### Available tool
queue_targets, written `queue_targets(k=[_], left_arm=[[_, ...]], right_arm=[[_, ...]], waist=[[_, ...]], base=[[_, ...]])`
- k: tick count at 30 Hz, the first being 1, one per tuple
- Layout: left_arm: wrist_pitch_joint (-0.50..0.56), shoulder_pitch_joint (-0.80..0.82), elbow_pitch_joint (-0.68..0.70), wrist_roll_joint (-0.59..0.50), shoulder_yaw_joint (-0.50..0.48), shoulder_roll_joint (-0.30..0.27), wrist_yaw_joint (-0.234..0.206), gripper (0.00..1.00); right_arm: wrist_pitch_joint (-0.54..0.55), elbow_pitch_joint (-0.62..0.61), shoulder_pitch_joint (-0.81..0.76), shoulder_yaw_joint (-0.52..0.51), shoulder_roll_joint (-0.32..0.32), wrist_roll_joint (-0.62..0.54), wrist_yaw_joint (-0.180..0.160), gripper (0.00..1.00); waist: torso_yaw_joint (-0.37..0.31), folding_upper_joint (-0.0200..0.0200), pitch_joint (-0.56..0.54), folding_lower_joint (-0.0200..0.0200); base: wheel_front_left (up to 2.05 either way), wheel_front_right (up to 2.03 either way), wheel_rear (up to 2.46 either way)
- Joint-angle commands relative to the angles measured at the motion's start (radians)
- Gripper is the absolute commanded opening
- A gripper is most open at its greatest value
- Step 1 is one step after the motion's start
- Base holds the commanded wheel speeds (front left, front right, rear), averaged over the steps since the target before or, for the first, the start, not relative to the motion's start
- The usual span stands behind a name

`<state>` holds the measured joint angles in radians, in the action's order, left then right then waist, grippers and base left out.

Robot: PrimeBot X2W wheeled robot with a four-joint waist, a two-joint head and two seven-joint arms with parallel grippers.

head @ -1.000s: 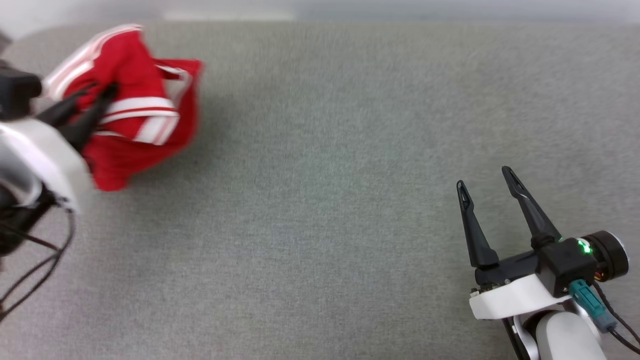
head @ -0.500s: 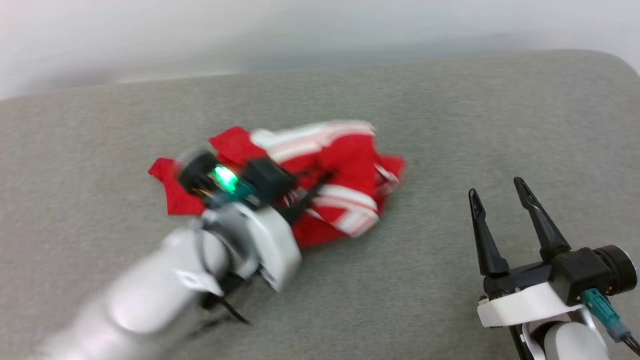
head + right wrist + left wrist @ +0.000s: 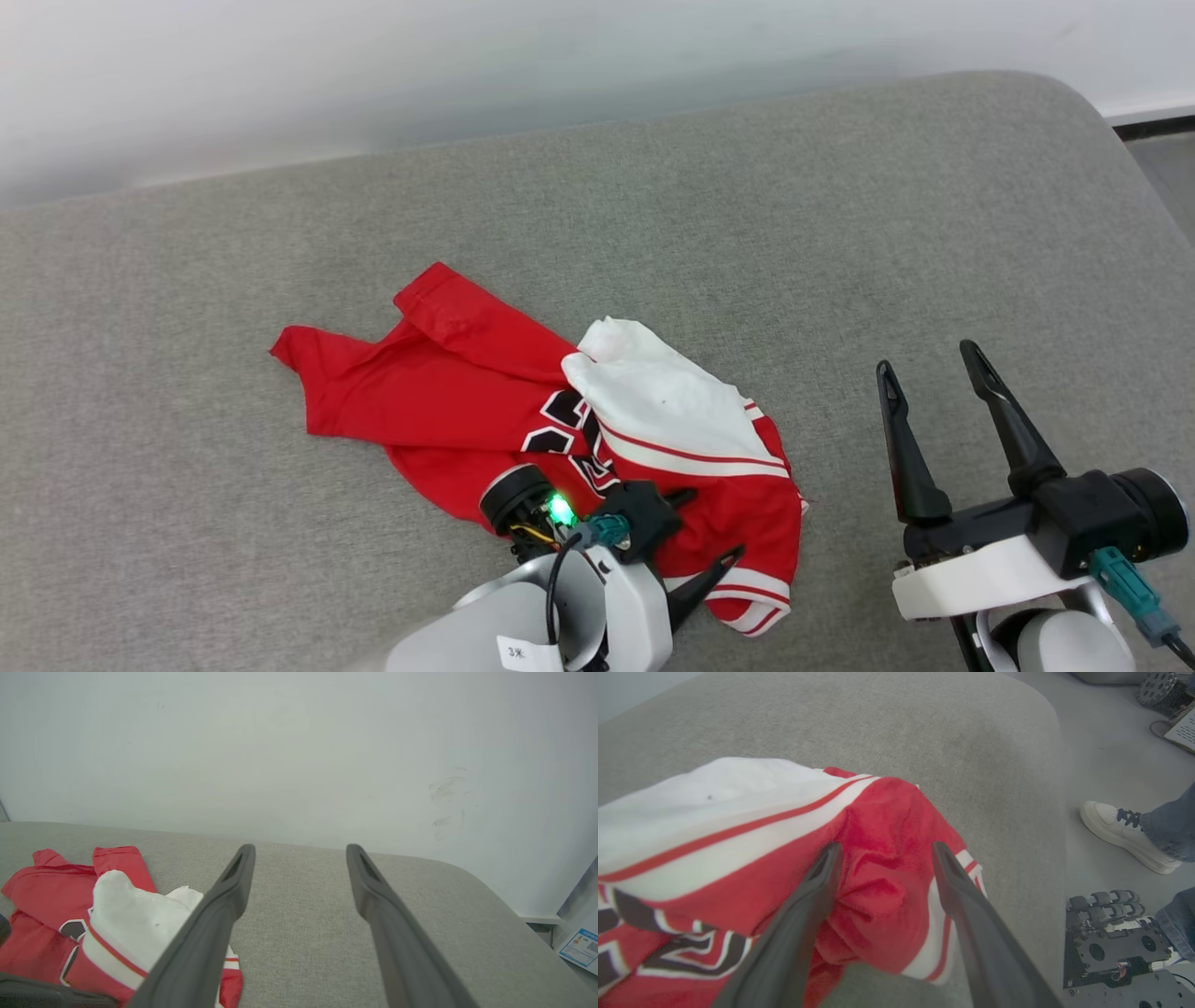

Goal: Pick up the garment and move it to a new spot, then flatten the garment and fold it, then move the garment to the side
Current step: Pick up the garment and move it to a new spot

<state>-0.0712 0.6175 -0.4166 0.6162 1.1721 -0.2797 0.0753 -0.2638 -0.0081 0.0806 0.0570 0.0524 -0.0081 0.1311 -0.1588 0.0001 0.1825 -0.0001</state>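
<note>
Released, the garment [image 3: 448, 392] has dropped crumpled beneath the wide-spread jaws of the left gripper [image 3: 886, 847], looking soft, limp, likely best pinched at a hem, while the right gripper [image 3: 924, 359] gapes empty.

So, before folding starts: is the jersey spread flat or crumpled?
Crumpled: the garment lies bunched, its white sleeve flopped over the lettering.

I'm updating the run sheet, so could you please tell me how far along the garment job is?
Done: the move looks finished; the garment, carried a second ago, now lies crumpled on the grey fabric surface. In hand: the left gripper stands open over it, and the right gripper is open and apart from it. Left: flattening, folding and moving it aside.
</note>
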Motion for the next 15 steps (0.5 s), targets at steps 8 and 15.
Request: queue_targets(k=[8, 15], left_arm=[[-0.161, 0.003, 0.009, 0.020, -0.113, -0.035, -0.056, 1.00], [-0.195, -0.048, 0.161, -0.012, -0.331, -0.129, -0.169, 1.00]], right_arm=[[-0.001, 0.012, -0.032, -0.010, -0.004, -0.017, -0.001, 1.00], [-0.001, 0.014, -0.054, -0.025, -0.004, -0.033, -0.001, 1.00]], waist=[[0.063, -0.0001, -0.073, 0.0001], [0.121, -0.0001, -0.120, 0.0001]], base=[[0.00, 0.00, 0.00], [0.00, 0.00, 0.00]])
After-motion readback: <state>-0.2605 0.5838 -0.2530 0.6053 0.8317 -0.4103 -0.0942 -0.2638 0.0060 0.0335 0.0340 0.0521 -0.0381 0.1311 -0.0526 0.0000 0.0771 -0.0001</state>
